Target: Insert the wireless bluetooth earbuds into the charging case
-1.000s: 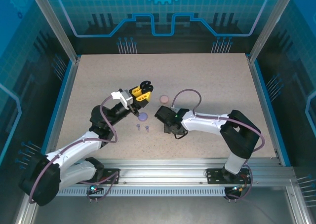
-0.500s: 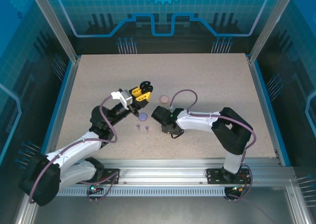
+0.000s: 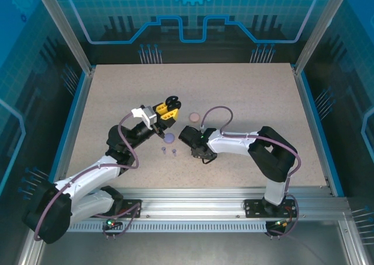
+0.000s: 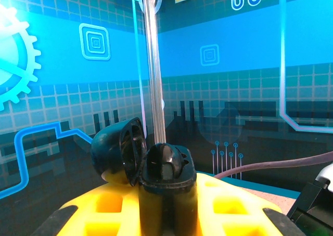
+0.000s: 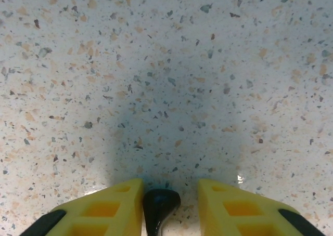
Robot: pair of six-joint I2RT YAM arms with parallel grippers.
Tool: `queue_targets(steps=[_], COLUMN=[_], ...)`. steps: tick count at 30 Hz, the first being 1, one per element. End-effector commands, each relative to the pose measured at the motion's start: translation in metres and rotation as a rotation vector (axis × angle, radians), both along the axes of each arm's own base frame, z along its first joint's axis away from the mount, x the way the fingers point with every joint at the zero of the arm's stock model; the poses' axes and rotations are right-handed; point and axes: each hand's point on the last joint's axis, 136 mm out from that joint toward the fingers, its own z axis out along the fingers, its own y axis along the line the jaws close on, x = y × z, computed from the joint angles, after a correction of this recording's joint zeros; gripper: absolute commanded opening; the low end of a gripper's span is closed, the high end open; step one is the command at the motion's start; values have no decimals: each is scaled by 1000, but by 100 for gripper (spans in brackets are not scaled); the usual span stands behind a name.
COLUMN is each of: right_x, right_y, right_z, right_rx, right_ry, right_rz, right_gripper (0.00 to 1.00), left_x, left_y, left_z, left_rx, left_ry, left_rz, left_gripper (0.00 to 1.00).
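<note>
Firstly, top external view. The left jaws are raised off the surface [image 3: 245, 96] and are closed on a black charging case [image 3: 170, 103], whose lid is swung open. A lilac case [image 3: 169, 138] is seen lying on the surface near those jaws, on their near side. A pink case [image 3: 194, 117] is seen to their right, apart from them. One lilac earbud [image 3: 164, 150] and a second [image 3: 174, 153] are laid side by side just left of the right jaws, touched by neither arm. The right jaws are pointed down at the surface and are hidden under their own wrist, so their opening cannot be told from this view.

Next, left wrist view. The black charging case [image 4: 165, 166] is clamped between the yellow left jaws, with its hinged lid [image 4: 117, 147] thrown back to one side. Whether an earbud sits inside cannot be told.

Lastly, right wrist view. The right jaws are set partly open, low over the speckled surface [image 5: 171, 64]. A black earbud [image 5: 160, 205] is found between them, close to one jaw, with a clear gap left to the other. Nothing is gripped.
</note>
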Motion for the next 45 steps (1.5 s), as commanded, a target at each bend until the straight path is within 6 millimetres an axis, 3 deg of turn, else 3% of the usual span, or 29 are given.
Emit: queue_targets(steps=[1, 20, 33, 40, 45], right_x=[2, -6, -7, 4, 14], right_y=[3, 13, 12, 9, 6], right_z=[-13, -9, -10, 23, 64], right_rx=[-2, -5, 12, 68, 114], right_ry=[8, 16, 3, -114, -228], right_rz=[-20, -25, -42, -28, 6], right_gripper=[30, 28, 16, 15, 15], left_x=[-3, -3, -2, -3, -4], left_y=[1, 1, 1, 0, -1], left_z=[3, 3, 3, 4, 7], left_rx=[-24, -33, -40, -41, -42], left_ry=[-21, -16, -12, -13, -19], left_rz=[0, -4, -6, -15, -20], left_gripper=[0, 0, 0, 0, 0])
